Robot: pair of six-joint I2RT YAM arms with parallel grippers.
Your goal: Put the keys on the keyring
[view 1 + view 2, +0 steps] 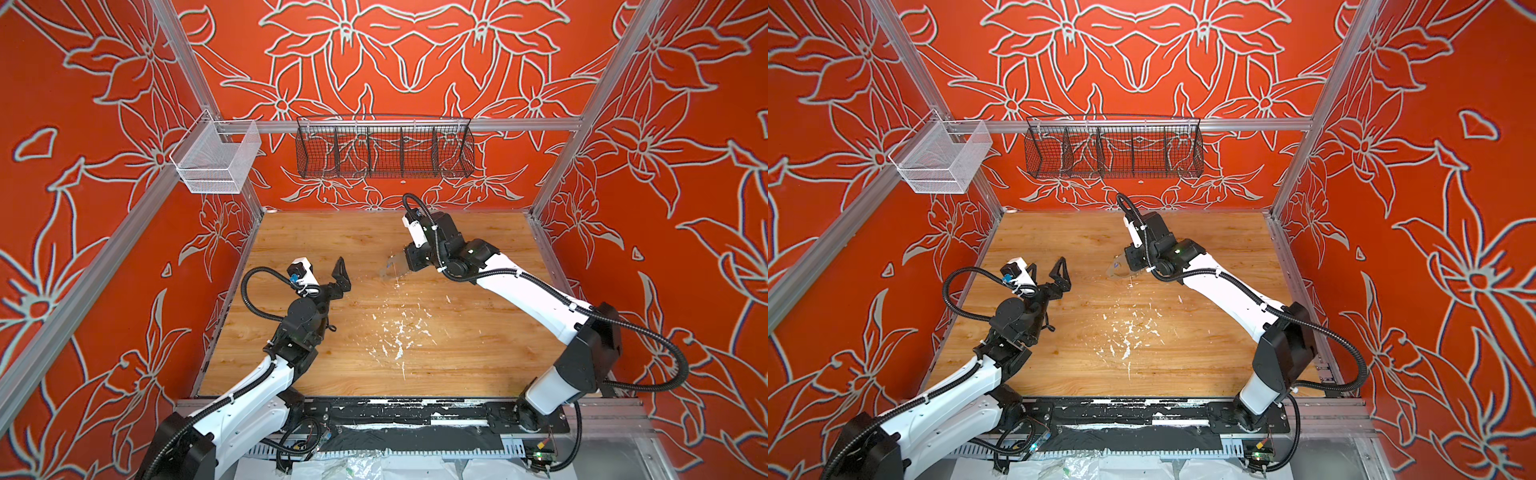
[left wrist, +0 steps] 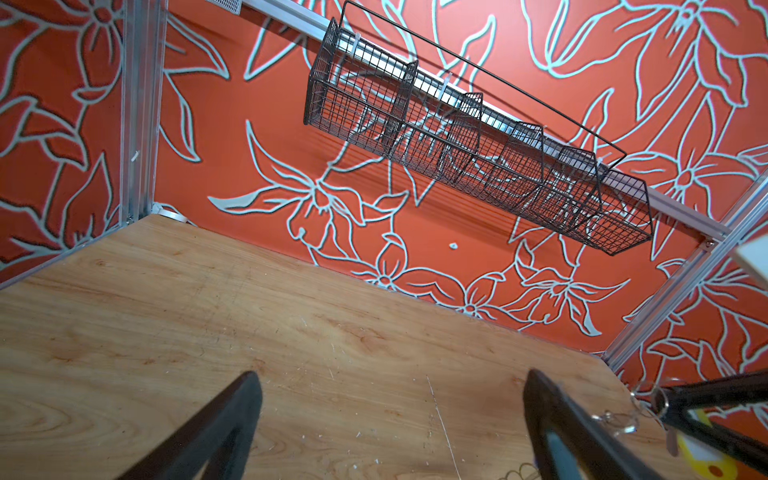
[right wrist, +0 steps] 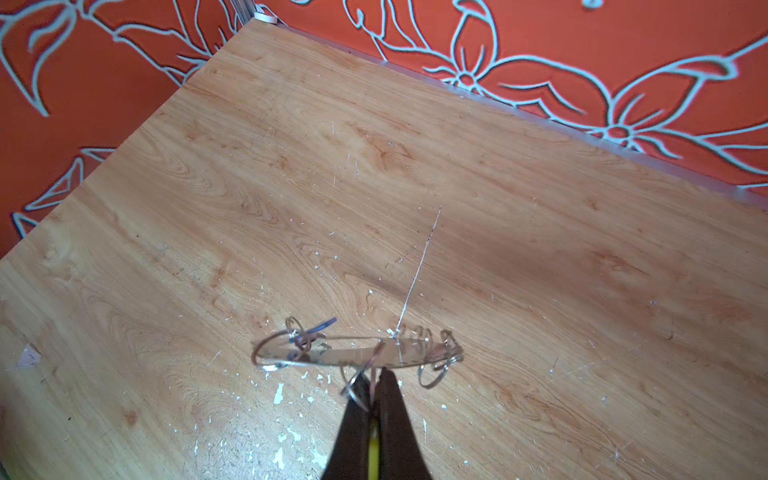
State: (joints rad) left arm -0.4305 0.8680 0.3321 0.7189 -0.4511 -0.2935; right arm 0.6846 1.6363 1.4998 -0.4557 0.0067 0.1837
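Hanging above the wooden table [image 3: 540, 257], the keyring [image 3: 357, 353] is lifted clear of the surface, seen nearly edge-on in the right wrist view as a thin, pale oval with small split rings [image 3: 436, 365] spaced around its rim. In both top views it appears only as a faint, blurred patch [image 1: 395, 268] just ahead of the right arm's wrist, over the middle of the table and somewhat toward the far edge. A blue key tag [image 3: 322, 326] shows at the ring's far side; whether it is threaded onto a split ring cannot be told. A yellow tag [image 3: 374, 444] is visible as a narrow strip between the right gripper's fingers.

The right gripper [image 3: 376, 384] has its jaws drawn together, clamped at the near rim of the keyring, with a split ring lying against one fingertip.

The left gripper [image 1: 334, 270] has its jaws spread wide and carries nothing. It is raised over the left part of the table, well apart from the keyring. In the left wrist view its two dark fingers [image 2: 224, 419] frame bare wood, and the right gripper's tip with the yellow tag [image 2: 698, 449] and some split rings shows at the picture's corner.

White flecks and scratches [image 1: 399, 332] mark the table toward its near edge. A black wire basket [image 1: 384, 147] hangs on the back wall, and a white mesh basket [image 1: 216, 160] on the left rail.
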